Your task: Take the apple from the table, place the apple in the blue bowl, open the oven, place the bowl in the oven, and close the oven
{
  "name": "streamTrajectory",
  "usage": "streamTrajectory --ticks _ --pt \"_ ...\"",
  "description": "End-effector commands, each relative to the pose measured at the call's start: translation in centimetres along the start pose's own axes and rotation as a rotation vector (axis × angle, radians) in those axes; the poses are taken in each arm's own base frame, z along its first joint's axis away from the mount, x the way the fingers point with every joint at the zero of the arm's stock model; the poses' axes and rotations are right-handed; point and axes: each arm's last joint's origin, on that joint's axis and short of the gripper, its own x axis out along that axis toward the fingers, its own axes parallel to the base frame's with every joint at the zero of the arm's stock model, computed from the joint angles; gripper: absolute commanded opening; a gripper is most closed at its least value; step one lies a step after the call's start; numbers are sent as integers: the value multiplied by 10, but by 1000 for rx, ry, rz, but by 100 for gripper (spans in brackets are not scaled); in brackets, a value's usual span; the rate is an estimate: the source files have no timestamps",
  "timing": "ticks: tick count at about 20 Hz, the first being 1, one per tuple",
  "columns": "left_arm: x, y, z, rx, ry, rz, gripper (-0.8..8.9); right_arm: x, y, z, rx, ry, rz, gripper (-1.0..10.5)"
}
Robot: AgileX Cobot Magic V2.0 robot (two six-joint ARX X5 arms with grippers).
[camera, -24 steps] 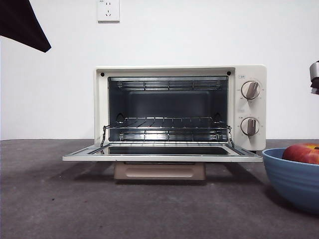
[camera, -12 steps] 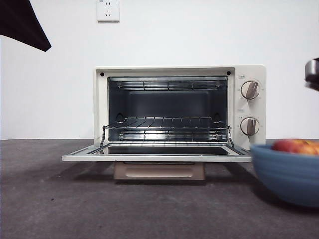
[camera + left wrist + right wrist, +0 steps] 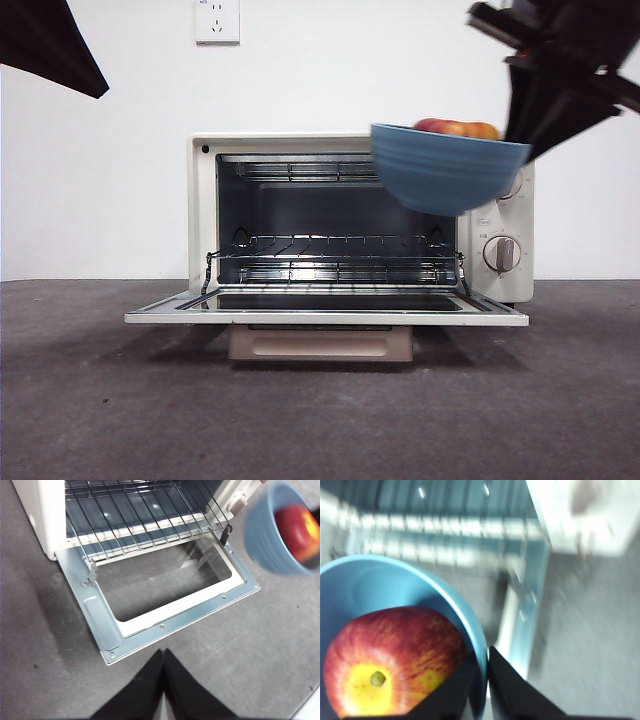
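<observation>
Up in the air: wide round blue bowl (image 3: 447,168), in front of the top right part of the cream-white boxy oven (image 3: 340,145), near the 2 knobs. Well above the dark grey rough table (image 3: 100,400), touching nothing below.

Inside the bowl: round red apple with yellow streaks (image 3: 392,660), lying against the bowl's wall. Only the apple's top peeks over the rim in the front view.

Clamped on the bowl's rim: right gripper (image 3: 484,680), 1 black jaw inside beside the apple, 1 jaw outside. Big and dark at the top right of the front view.

Wide open: oven's glass door (image 3: 165,602), lying flat out toward the front. Bare wire rack (image 3: 335,255) inside.

Hanging above the table in front of the open door: left gripper (image 3: 163,672), jaws pressed together, holding nothing. Bowl with apple off to one side in its view, blurred.

On the white wall above the oven: a white socket (image 3: 217,20).
</observation>
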Motion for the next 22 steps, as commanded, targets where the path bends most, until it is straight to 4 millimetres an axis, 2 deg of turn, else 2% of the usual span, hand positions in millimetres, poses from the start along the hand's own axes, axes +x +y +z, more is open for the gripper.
streamTrajectory --ticks 1,5,7,12,22 --pt "1 -2 3 13 -9 -14 7 16 8 21 39 -9 -2 3" --pt "2 -5 3 20 -5 -23 7 47 16 40 87 -14 -23 3" --pt "2 -5 3 20 -5 -23 7 56 19 46 132 -63 4 3" --pt "2 -5 3 20 -6 -23 7 76 16 49 187 -81 -29 3" --pt "2 -5 3 20 -6 -23 7 82 18 56 243 -188 -58 3"
